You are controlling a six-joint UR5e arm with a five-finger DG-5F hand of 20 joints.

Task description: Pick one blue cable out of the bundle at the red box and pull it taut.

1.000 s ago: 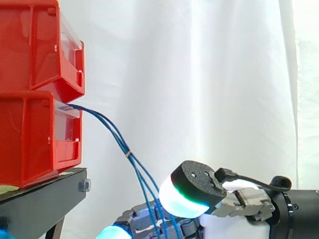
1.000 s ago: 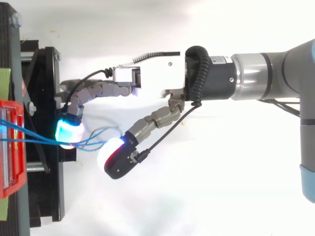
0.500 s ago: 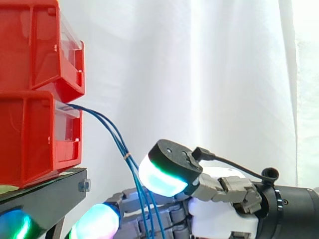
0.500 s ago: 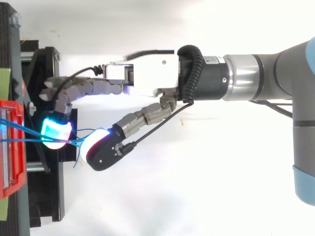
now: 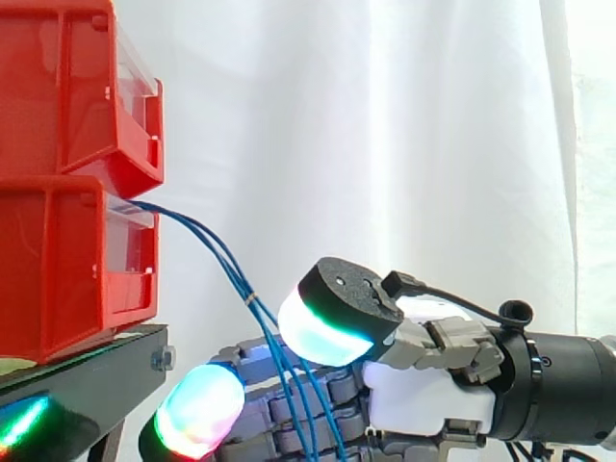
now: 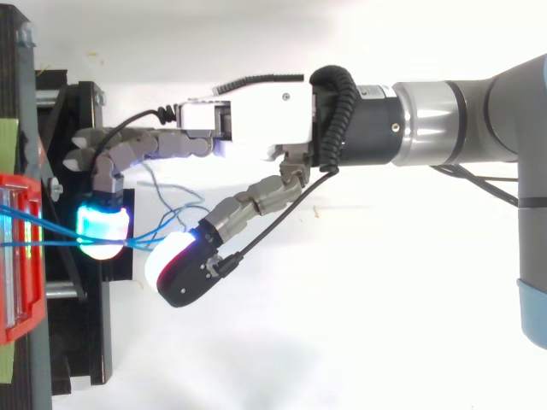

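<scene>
Several blue cables (image 5: pixel 217 252) leave the lower red box (image 5: pixel 67 269) and slope down to the right, bound by a small tie (image 5: pixel 249 298). In the top view the cables (image 6: pixel 51 231) run from the red box (image 6: pixel 17 256) to a spot between a curled finger's cyan pad (image 6: pixel 101 235) and the thumb's white pad (image 6: pixel 162 260). My hand (image 6: pixel 256 120) reaches in from the right, its fingers curled round the bundle. In the side view the hand (image 5: pixel 423 399) sits low, with the cables passing behind the thumb. Whether one cable or several are caught is unclear. Slack loops (image 6: pixel 171 201) lie between the fingers and the thumb.
A second red bin (image 5: pixel 77 87) is stacked on the lower one. Both rest on a black stand (image 5: pixel 87 375) whose edge lies just beside my fingertips. A white curtain hangs behind. The arm (image 6: pixel 444 128) stretches off to the right.
The hand has moved left toward the stand and closed in on the cables. The thumb pad now sits nearer the finger pad, and the slack loops have spread out wider between the fingers and the thumb.
</scene>
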